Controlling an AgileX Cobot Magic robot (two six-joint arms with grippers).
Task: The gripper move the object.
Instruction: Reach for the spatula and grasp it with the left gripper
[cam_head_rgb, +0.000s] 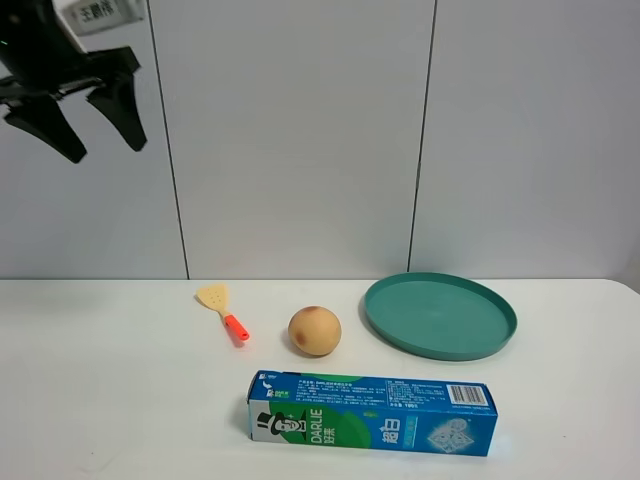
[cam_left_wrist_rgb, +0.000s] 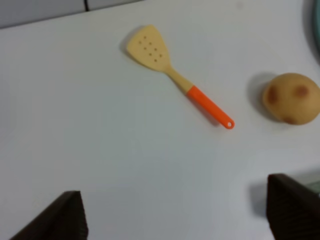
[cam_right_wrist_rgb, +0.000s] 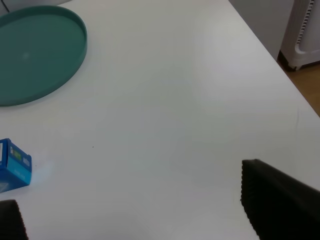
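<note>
Pale yellow and red-orange, the spatula (cam_head_rgb: 222, 310) lies flat on the bench (cam_head_rgb: 100, 400) near the round fruit (cam_head_rgb: 315, 330), and the left gripper (cam_head_rgb: 105, 150) hangs high above it, fingers (cam_left_wrist_rgb: 70, 217) spread wide, probably to straddle the slim handle on descent.

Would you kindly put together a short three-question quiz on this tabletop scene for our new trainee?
1. True or false: the left gripper is shut on the spatula.
2. In the exterior view, what lies between the spatula and the green plate? A) the round fruit B) a mug C) a sponge
3. Fill in the blank: the spatula's handle is ___ in colour.

Key: 1 false (it hangs open, high above the table); 2 A; 3 red-orange.
</note>
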